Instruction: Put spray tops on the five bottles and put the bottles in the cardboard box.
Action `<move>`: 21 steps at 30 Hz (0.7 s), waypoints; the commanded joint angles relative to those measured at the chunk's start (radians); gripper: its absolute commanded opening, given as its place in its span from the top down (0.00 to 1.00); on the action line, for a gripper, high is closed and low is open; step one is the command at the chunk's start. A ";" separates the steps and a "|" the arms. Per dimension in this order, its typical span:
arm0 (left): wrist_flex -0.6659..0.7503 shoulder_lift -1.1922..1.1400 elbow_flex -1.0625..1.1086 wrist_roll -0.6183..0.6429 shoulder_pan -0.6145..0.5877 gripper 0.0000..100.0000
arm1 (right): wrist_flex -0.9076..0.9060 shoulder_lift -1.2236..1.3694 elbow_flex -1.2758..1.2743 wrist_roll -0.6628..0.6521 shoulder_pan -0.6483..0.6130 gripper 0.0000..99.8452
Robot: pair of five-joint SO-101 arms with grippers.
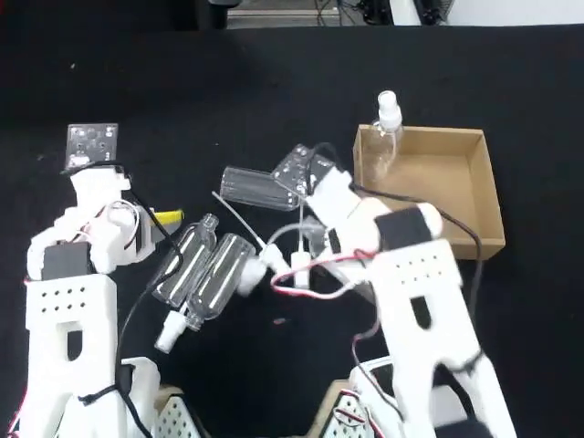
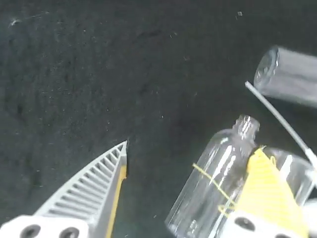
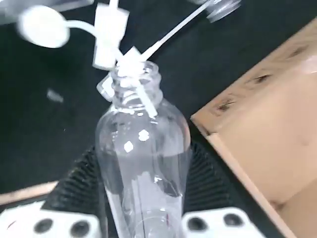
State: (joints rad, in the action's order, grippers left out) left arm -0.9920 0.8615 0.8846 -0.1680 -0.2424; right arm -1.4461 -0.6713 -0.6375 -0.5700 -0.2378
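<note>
Five clear plastic bottles with round shoulders and threaded necks are spread over the matte black tabletop (image 1: 274,82). The capped bottle (image 1: 387,137) stands upright at the upper left corner of the box (image 1: 491,196), inside it as far as can be told, and carries a white spray top. The box is an open, shallow, brown cardboard one at the right of the high view. The right claw (image 3: 143,153) has two black ribbed fingers and is clenched on the held bottle (image 3: 141,134), whose neck is uncapped. In the high view this grasp sits mid-frame, just left of the box. At least three loose spray tops (image 1: 299,269), white with thin dip tubes, lie on the tabletop: two near the held bottle's neck and one lower left of centre. The bottle pair (image 1: 205,269) lies side by side and touching, left of centre, slanted with the left one's neck toward the upper right and the right one's toward the lower left. The lone bottle (image 1: 251,187) lies on its side above centre. The left claw (image 2: 190,148) has one grey ribbed finger and one yellow finger. It is released, spread wide and holding nothing. It hangs at the left of the high view, with its yellow finger over the bottle pair.
</note>
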 commanded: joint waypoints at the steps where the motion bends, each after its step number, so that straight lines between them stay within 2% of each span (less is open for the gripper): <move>1: -0.100 0.005 -0.154 -0.087 0.021 0.64 | -0.005 -0.142 0.062 0.015 0.015 0.99; 9: -0.293 0.005 -0.289 -0.127 0.179 0.64 | -0.002 -0.294 0.068 0.068 0.015 0.99; 18: -0.382 0.005 -0.286 -0.129 0.177 0.64 | 0.014 -0.386 0.070 0.074 0.015 0.99; 21: -0.385 0.005 -0.286 -0.129 0.130 0.64 | 0.006 -0.403 0.065 0.074 0.015 0.99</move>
State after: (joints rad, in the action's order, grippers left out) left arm -1.3663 0.8615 0.6513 -0.2892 -0.0783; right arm -1.4461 -1.0411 -0.6360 -0.5025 -0.2363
